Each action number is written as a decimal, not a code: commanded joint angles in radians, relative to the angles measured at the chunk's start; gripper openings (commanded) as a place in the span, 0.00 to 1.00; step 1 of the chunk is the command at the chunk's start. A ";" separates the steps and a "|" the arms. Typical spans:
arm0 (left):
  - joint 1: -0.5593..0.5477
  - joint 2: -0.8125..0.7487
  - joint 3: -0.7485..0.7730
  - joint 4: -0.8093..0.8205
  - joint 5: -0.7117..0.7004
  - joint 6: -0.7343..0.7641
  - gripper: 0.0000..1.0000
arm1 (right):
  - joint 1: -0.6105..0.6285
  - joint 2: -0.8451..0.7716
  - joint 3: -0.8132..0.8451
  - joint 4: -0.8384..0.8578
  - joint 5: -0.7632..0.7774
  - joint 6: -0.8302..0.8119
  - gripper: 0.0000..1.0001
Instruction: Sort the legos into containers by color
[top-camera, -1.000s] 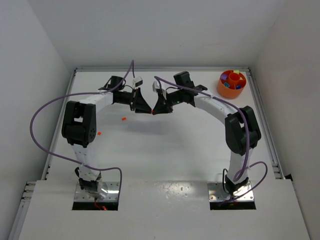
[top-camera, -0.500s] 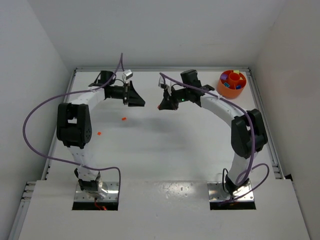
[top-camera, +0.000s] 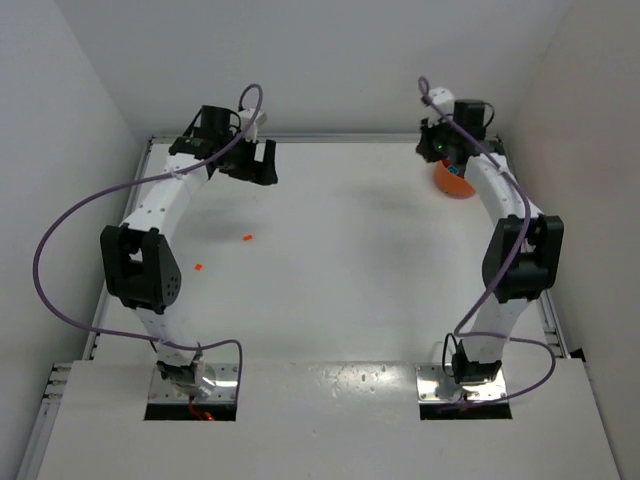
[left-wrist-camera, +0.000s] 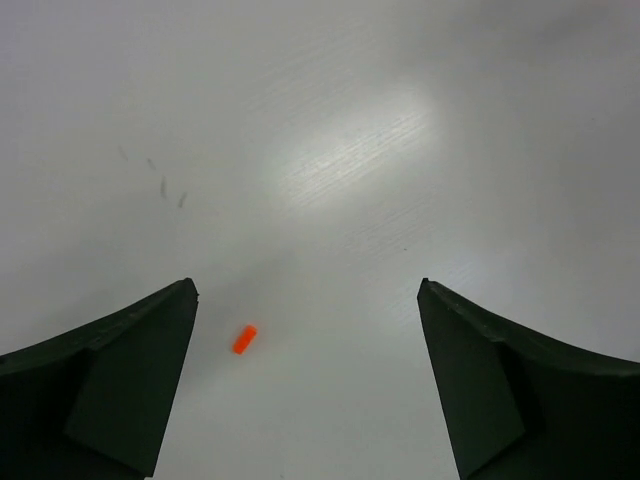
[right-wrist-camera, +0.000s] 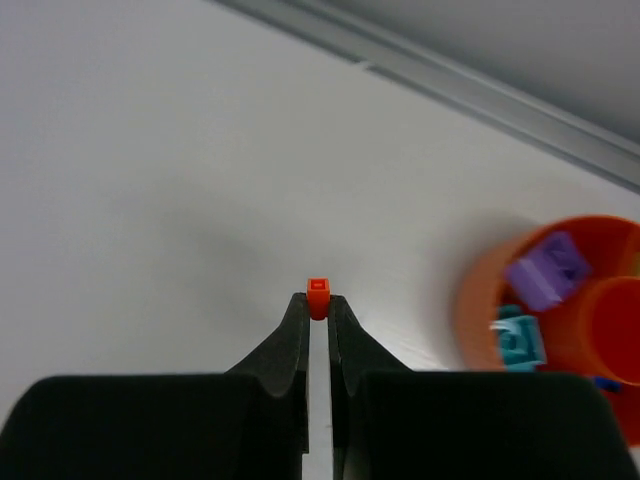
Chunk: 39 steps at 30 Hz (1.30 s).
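Observation:
My right gripper (right-wrist-camera: 318, 303) is shut on a tiny orange-red lego (right-wrist-camera: 318, 290) that sticks out at its fingertips. It hangs just left of the orange bowl (right-wrist-camera: 478, 300), which holds a purple brick (right-wrist-camera: 548, 268) and a teal brick (right-wrist-camera: 518, 340). From above, the right gripper (top-camera: 434, 150) is at the far right and partly covers that bowl (top-camera: 452, 184). My left gripper (left-wrist-camera: 307, 290) is open, with nothing between its fingers; an orange lego (left-wrist-camera: 244, 339) lies on the table below, near its left finger. Two orange legos (top-camera: 247, 238) (top-camera: 198, 267) lie at the left.
The left gripper (top-camera: 260, 165) hangs near the back left corner. A raised rail (right-wrist-camera: 480, 90) runs along the table's far edge behind the bowl. White walls close in the table on three sides. Purple cables loop off both arms.
Both grippers met at the table's middle a second ago. The left one has swung back-left and opened; the right one has carried the orange-red lego over to the bowl.

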 joint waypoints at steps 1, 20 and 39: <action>0.006 -0.026 0.064 0.015 -0.104 0.000 1.00 | -0.103 0.077 0.194 -0.085 0.123 0.067 0.00; 0.087 0.102 0.202 0.003 0.013 -0.173 1.00 | -0.282 0.329 0.471 -0.259 0.241 0.176 0.00; 0.087 0.102 0.174 0.003 0.022 -0.155 1.00 | -0.302 0.418 0.569 -0.241 0.230 0.197 0.01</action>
